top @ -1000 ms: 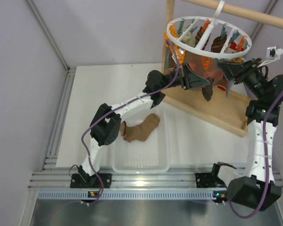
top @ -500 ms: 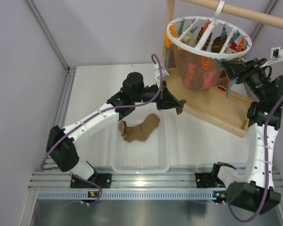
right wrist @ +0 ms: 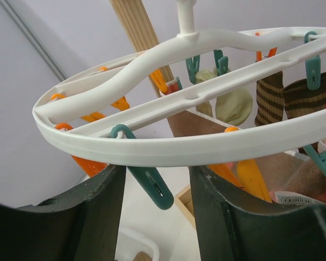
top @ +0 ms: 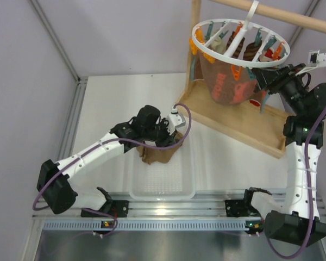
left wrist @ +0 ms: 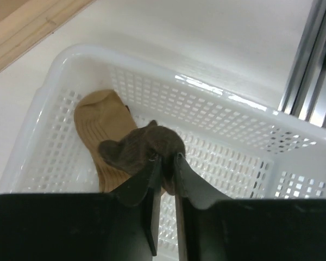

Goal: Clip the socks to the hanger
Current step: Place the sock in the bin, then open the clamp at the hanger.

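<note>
A light tan sock (top: 155,156) (left wrist: 100,122) lies in the white basket (top: 163,194) (left wrist: 217,70). A dark brown sock (left wrist: 144,149) hangs bunched above it. My left gripper (top: 168,140) (left wrist: 167,159) reaches down into the basket, its narrow jaws pinching a fold of that dark sock. The hanger (top: 198,41) (right wrist: 152,149) hangs from the wooden rod with brown socks (top: 251,51) (right wrist: 301,98) clipped to it. My right gripper (top: 263,76) (right wrist: 157,171) is open just under the ring's rim. A teal peg (right wrist: 149,182) dangles between its fingers, touching neither.
A large reddish-brown printed cloth (top: 228,84) hangs beneath the ring. The wooden frame's base (top: 244,122) lies slanted at the right, its post and rod (top: 293,16) above. Aluminium rails (top: 70,136) border the table at the left.
My left arm has swung away from the hanger and down into the basket, carrying the dark brown sock over the tan one. The right arm has hardly moved.
</note>
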`<action>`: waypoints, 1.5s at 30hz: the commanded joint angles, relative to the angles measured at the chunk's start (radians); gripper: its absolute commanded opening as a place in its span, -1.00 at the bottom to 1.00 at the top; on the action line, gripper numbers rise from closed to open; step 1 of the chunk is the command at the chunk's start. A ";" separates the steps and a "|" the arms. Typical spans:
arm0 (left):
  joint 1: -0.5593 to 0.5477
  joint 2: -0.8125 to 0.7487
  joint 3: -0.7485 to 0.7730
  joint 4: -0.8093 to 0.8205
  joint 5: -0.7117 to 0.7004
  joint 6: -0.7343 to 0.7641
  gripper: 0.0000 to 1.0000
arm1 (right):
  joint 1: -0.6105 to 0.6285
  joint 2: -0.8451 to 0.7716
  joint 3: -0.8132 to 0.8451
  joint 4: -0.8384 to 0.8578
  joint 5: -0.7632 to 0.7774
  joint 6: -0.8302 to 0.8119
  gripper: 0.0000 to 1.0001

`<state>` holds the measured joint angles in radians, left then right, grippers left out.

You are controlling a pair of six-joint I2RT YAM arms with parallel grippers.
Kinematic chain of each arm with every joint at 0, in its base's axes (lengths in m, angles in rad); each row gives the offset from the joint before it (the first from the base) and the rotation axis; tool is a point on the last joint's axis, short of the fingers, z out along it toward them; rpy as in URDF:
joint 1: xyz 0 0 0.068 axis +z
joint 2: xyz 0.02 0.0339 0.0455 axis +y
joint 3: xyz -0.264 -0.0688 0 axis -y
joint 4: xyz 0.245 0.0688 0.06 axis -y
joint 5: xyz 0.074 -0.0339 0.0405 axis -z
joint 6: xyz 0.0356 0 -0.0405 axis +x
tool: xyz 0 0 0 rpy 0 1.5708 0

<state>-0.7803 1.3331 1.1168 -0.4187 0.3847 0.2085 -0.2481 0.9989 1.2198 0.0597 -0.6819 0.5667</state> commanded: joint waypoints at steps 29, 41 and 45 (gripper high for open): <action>-0.088 0.471 0.529 1.065 0.093 -0.445 0.29 | 0.066 0.010 0.084 -0.044 0.004 -0.070 -1.00; -0.128 0.623 0.719 1.138 0.007 -0.319 0.37 | 0.064 0.007 0.104 -0.087 -0.015 -0.083 -1.00; -0.131 0.658 0.764 1.115 -0.023 -0.278 0.39 | 0.059 0.007 0.118 -0.098 -0.021 -0.087 -1.00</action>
<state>-0.9058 1.9713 1.8256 0.6373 0.3935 -0.1226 -0.1925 1.0164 1.2797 -0.0422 -0.6788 0.4911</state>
